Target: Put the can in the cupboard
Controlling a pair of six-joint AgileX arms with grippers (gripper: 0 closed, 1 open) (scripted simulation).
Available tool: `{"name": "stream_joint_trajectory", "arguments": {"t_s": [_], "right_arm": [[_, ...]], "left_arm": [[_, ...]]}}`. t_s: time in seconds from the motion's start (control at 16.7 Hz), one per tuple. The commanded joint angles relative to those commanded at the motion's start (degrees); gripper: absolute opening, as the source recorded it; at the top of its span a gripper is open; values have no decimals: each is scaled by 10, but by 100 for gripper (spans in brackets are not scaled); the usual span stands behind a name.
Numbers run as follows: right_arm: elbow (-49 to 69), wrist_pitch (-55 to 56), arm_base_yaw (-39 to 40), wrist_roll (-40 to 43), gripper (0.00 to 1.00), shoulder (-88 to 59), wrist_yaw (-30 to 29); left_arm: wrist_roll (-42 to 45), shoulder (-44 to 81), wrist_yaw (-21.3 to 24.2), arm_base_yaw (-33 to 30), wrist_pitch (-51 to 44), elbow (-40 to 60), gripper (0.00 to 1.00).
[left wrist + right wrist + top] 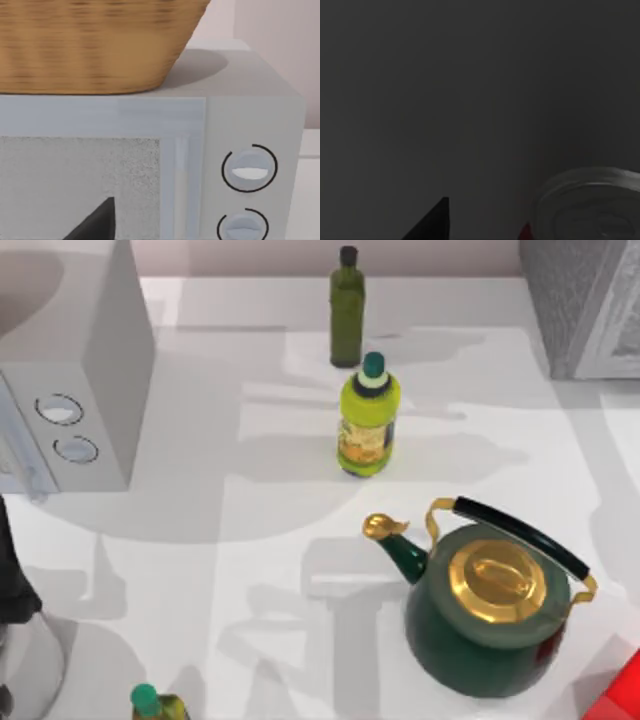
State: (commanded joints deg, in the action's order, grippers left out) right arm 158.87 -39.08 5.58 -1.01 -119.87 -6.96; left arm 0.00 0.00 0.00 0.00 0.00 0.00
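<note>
Status at this moment: the can (592,205) appears in the right wrist view as a silver round top with a sliver of red beside it, low in the picture, close to the right gripper (432,222) and set against a dark, plain grey surface. I cannot tell from this whether the right gripper is open, closed or holding the can, and I cannot tell whether the dark surface is the cupboard's inside or its outer wall. The cupboard (575,300) stands at the far right corner of the table in the top view, well apart from the green kettle (490,615) and the yellow bottle (368,420). The left gripper (97,225) sits parked facing the microwave (260,130), which has a basket (95,45) on top; its jaw state is likewise not visible. My judgement: the step in hand is the placing. To do it well, I would keep the can upright, move slowly in the dim space, confirm that its base is on a shelf before letting go, and draw straight back so nothing clips it.
</note>
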Motion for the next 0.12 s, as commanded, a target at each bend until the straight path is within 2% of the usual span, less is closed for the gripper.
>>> {"name": "stream_joint_trajectory", "arguments": {"t_s": [0.12], "right_arm": [[0,0,0,0,100,0,0]], "left_arm": [[0,0,0,0,0,0,100]]}}
